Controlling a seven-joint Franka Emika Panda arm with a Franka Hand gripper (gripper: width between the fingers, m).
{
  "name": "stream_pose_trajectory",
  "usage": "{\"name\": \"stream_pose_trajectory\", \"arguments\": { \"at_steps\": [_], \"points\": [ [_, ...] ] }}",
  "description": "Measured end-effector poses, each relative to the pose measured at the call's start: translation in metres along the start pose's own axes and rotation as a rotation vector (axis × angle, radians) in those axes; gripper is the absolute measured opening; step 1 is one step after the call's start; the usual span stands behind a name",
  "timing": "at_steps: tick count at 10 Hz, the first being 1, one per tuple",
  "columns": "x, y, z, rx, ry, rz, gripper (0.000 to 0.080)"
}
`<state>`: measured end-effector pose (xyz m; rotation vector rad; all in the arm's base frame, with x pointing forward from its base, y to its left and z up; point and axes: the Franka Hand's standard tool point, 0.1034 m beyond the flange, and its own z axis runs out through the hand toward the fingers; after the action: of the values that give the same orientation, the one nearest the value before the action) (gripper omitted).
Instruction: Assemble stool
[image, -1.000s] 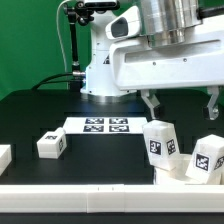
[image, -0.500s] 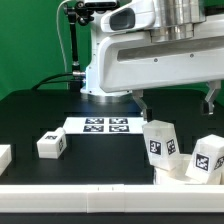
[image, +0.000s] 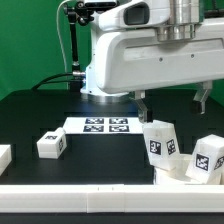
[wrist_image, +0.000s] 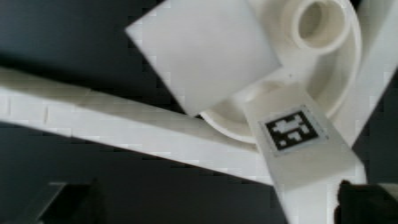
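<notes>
The white stool seat (image: 176, 174) stands at the front of the exterior view's right, with two tagged legs (image: 159, 140) (image: 208, 157) sticking up from it. A loose tagged leg (image: 52, 145) lies on the exterior view's left. My gripper (image: 173, 99) hangs above the seat and its two legs, with the jaws wide open and nothing between them. In the wrist view the round seat (wrist_image: 329, 70) with its hole, a tagged leg (wrist_image: 295, 132) and a second leg (wrist_image: 205, 50) lie below the gripper (wrist_image: 222, 208).
The marker board (image: 105, 125) lies flat in the middle of the black table. A plain white bar (image: 90, 196) runs along the front edge and shows in the wrist view (wrist_image: 89, 108). Another white piece (image: 3, 156) sits at the far left edge.
The arm has drifted slightly toward the exterior view's left; the open fingers still hang above the seat's legs. The parts have not moved.
</notes>
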<state>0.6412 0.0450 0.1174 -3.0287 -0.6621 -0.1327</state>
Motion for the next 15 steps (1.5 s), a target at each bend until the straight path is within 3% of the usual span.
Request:
{"name": "stream_pose_trajectory", "arguments": {
  "at_steps": [3,8,12,14,15],
  "points": [
    [-0.005,-0.003,0.005,-0.014,-0.023,-0.207,0.0648],
    [-0.029,-0.004,0.031,-0.049,-0.010,-0.190,0.0648],
    [-0.029,-0.006,0.036,-0.057,-0.010,-0.161,0.0648],
    [-0.026,-0.007,0.036,-0.056,-0.007,-0.144,0.0391],
    [-0.026,-0.008,0.036,-0.057,-0.006,-0.136,0.0391]
  ]
}}
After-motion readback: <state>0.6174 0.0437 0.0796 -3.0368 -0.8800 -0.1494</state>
